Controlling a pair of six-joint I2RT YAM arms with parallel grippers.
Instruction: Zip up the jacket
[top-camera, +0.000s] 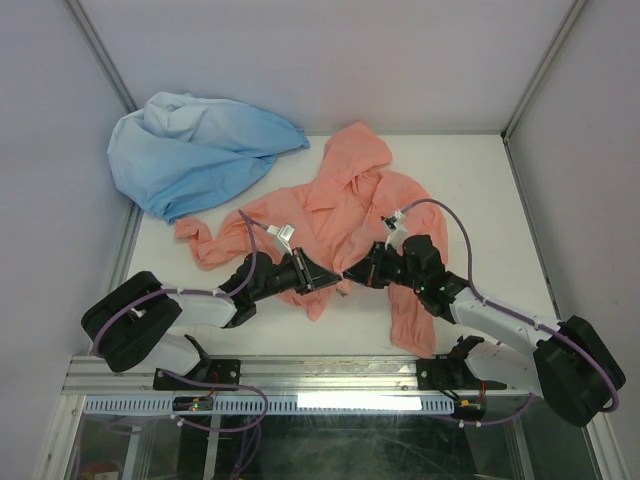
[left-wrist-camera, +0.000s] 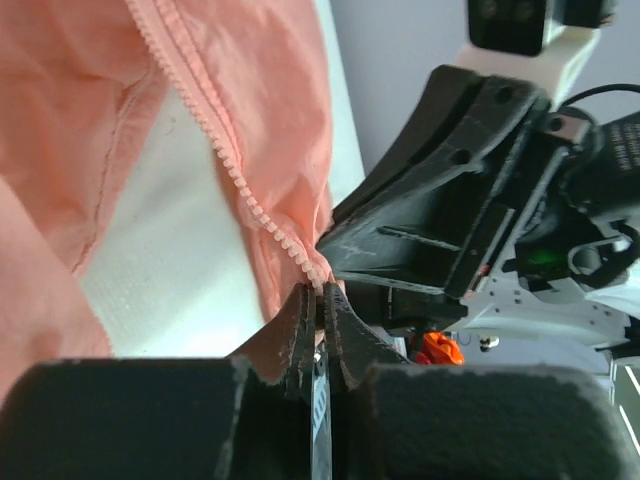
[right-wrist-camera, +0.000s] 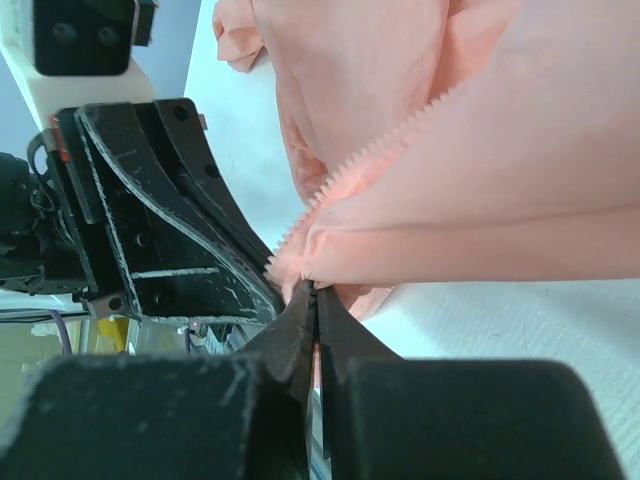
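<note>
The salmon-pink hooded jacket (top-camera: 345, 205) lies open on the white table, hood toward the back. My left gripper (top-camera: 330, 279) is shut on the bottom end of one zip edge (left-wrist-camera: 262, 215), with the teeth running up from the jaws. My right gripper (top-camera: 352, 274) is shut on the bottom end of the other zip edge (right-wrist-camera: 350, 170). The two grippers meet tip to tip at the jacket's lower hem. In each wrist view the other gripper fills the background: the right gripper in the left wrist view (left-wrist-camera: 450, 215), the left gripper in the right wrist view (right-wrist-camera: 170, 220).
A light blue garment (top-camera: 195, 148) is heaped at the back left, touching the jacket's sleeve. Grey walls close the table on three sides. The metal rail (top-camera: 300, 372) runs along the near edge.
</note>
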